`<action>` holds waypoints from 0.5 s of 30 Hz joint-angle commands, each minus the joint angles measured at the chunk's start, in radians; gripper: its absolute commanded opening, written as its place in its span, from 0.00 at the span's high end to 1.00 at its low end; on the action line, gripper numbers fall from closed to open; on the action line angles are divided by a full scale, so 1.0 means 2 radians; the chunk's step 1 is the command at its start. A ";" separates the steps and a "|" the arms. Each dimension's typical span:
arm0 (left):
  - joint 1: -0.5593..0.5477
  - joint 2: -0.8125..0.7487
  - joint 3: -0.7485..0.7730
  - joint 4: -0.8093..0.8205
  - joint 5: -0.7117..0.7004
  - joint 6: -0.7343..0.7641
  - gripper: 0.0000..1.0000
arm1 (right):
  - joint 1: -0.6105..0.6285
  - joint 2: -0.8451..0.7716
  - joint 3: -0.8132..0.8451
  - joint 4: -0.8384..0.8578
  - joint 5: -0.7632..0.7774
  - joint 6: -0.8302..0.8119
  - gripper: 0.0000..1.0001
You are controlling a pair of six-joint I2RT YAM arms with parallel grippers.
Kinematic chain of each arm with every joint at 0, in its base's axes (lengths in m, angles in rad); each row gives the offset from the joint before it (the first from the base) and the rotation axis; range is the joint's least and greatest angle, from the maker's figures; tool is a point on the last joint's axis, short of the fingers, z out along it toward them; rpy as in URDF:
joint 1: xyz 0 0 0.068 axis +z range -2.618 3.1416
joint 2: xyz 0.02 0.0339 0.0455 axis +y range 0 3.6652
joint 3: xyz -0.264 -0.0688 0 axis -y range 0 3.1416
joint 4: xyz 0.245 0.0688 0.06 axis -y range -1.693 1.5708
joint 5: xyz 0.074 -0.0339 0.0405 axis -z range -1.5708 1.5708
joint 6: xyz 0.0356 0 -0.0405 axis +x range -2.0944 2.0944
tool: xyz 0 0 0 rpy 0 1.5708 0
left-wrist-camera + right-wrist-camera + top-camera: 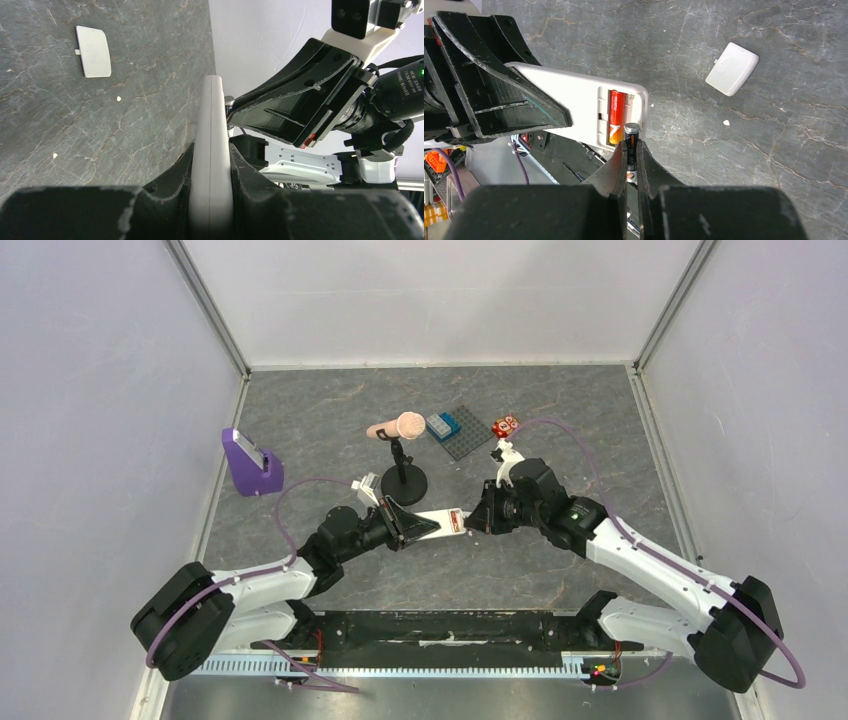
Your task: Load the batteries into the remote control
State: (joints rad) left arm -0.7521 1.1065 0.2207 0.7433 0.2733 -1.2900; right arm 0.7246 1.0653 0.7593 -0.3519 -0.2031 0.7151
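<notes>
Above the counter (560,570), the left pincer (210,170) clamps the white remote control (574,97) while the right pincer (630,150) grips a black battery (631,131) beside the seated red-orange battery (616,116).

purple wedge (250,462), microphone on stand (402,427), grey baseplate (472,436), red block (506,425).

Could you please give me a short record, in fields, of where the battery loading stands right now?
left end effector: shut on the remote, whose bay is open
right end effector: shut on the black battery
red battery: lying in the bay
black battery: tip at the bay's edge beside the red one, not yet seated
cover: off, lying on the table
left to do: seat the black battery
</notes>
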 commanded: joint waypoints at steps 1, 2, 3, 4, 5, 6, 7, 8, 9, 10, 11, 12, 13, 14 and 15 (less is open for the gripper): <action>0.002 0.005 0.018 0.025 0.011 0.002 0.98 | 0.007 0.011 0.028 0.023 0.010 0.006 0.94; 0.002 0.005 0.017 0.026 0.011 0.003 0.98 | 0.008 0.012 0.029 0.024 0.010 0.005 0.94; 0.002 0.005 0.016 0.026 0.011 0.004 0.98 | 0.008 0.014 0.029 0.025 0.011 0.006 0.94; 0.002 0.004 0.016 0.026 0.011 0.003 0.98 | 0.009 0.017 0.029 0.025 0.010 0.006 0.94; 0.002 0.004 0.016 0.026 0.012 0.004 0.98 | 0.010 0.019 0.030 0.025 0.008 0.006 0.94; 0.002 0.004 0.016 0.026 0.012 0.005 0.98 | 0.012 0.021 0.030 0.026 0.006 0.006 0.93; 0.002 0.004 0.016 0.026 0.013 0.005 0.98 | 0.013 0.023 0.030 0.027 0.006 0.006 0.93; 0.002 0.004 0.017 0.026 0.013 0.006 0.98 | 0.015 0.024 0.031 0.028 0.006 0.006 0.92; 0.002 0.004 0.016 0.026 0.013 0.007 0.98 | 0.016 0.026 0.030 0.028 0.008 0.004 0.91; 0.002 0.003 0.016 0.028 0.014 0.006 0.98 | 0.018 0.026 0.030 0.028 0.011 0.005 0.90; 0.002 0.003 0.015 0.030 0.016 0.007 0.98 | 0.018 0.027 0.029 0.029 0.013 0.005 0.89; 0.002 0.003 0.015 0.031 0.017 0.007 0.98 | 0.019 0.027 0.027 0.031 0.016 0.004 0.88; 0.002 0.003 0.014 0.032 0.018 0.007 0.98 | 0.019 0.029 0.027 0.032 0.017 0.004 0.87; 0.002 0.003 0.013 0.033 0.019 0.007 0.98 | 0.019 0.030 0.027 0.032 0.018 0.003 0.87; 0.002 0.003 0.013 0.034 0.020 0.007 0.98 | 0.019 0.033 0.027 0.032 0.019 0.003 0.87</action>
State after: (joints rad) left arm -0.7521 1.1145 0.2207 0.7395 0.2798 -1.2892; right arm 0.7563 1.1149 0.7738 -0.3260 -0.1963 0.7227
